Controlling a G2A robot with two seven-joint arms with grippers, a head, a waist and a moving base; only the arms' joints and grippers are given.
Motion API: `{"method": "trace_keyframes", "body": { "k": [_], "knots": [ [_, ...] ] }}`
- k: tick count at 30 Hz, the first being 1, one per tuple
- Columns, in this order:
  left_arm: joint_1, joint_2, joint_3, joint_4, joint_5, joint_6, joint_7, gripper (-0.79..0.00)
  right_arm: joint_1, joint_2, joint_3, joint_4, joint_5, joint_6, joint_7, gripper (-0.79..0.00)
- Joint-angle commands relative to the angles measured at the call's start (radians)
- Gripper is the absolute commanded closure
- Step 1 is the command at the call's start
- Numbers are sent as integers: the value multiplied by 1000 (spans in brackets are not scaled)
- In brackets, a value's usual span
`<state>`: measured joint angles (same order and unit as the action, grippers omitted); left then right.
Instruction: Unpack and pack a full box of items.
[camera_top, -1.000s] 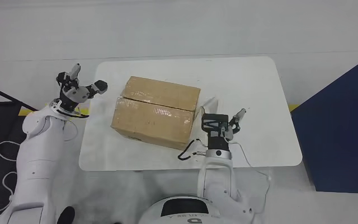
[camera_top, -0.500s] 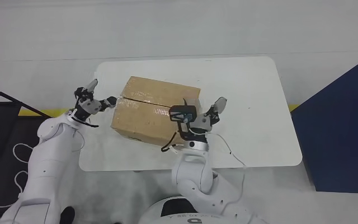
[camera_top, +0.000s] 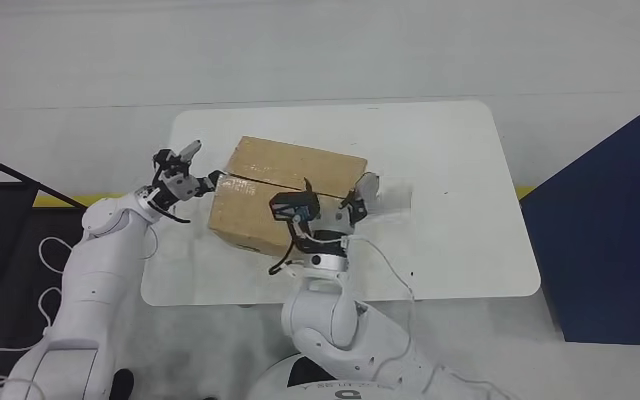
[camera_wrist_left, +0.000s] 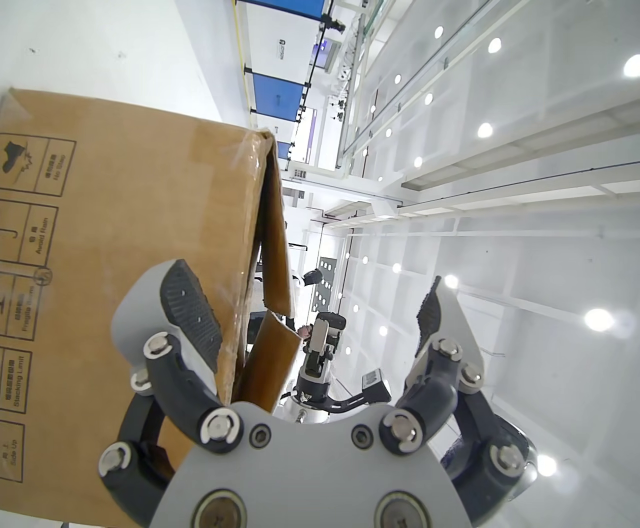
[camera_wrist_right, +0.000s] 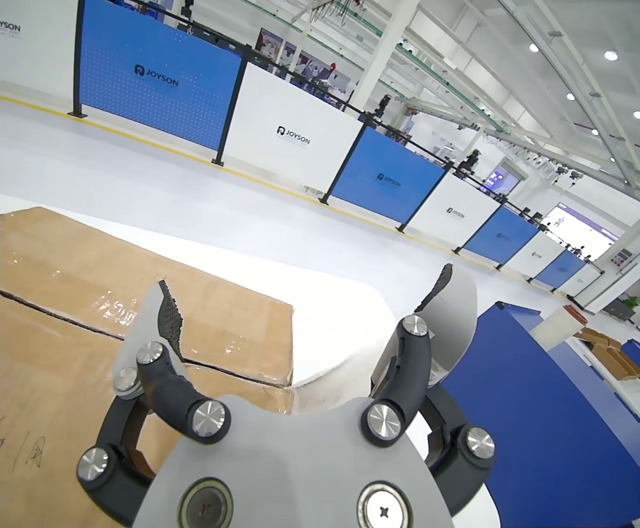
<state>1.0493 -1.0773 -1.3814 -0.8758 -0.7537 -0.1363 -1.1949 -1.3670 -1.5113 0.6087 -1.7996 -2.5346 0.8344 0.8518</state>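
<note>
White table (camera_top: 450, 180) on a pale shop floor, blue panel (camera_top: 590, 250) at 3 o'clock. Left gripper (camera_top: 200, 168): spread wide, holds nothing, sits close against the 9 o'clock end of the box (camera_top: 290, 175), near the top flap edge. Right gripper (camera_top: 337, 190): equally wide, empty, hangs above the box's 3 o'clock end. Box: brown cardboard, flaps down, dark gap along the taped seam, toward 9 o'clock of table centre.

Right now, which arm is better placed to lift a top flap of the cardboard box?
Probably left. The open left pincer sits at the end of the box, and a slightly lifted flap edge appears within its opening. The open right pincer hovers above the flat top, gripping nothing.
</note>
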Motion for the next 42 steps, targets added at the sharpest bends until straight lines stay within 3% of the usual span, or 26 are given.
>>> {"method": "trace_keyframes", "body": {
  "k": [1, 9, 16, 20, 23, 34, 42],
  "knots": [
    [-2, -1, 2, 4, -3, -2, 1, -785, -15, 15, 27, -58, 48, 10, -9, -785],
    [5, 6, -63, -3, -83, -44, -4, -785, -194, 98, 196, -231, 204, -41, -132, -785],
    [67, 21, -170, -190, -206, -63, -43, -785, -281, 114, 257, -241, 261, -73, -237, -785],
    [94, 14, -129, -315, -160, -86, -43, -785, -313, 114, 285, -258, 283, -80, -272, -785],
    [86, 9, -55, -350, -41, -65, -20, -785, -332, 114, 315, -266, 302, -87, -289, -785],
    [3, -3, 39, -209, 52, 36, 20, -785, -419, 115, 420, -296, 403, -94, -388, -785],
    [-2, -2, 56, -177, 95, 35, 4, -785, -428, 115, 426, -308, 435, -116, -397, -785]
  ]
}}
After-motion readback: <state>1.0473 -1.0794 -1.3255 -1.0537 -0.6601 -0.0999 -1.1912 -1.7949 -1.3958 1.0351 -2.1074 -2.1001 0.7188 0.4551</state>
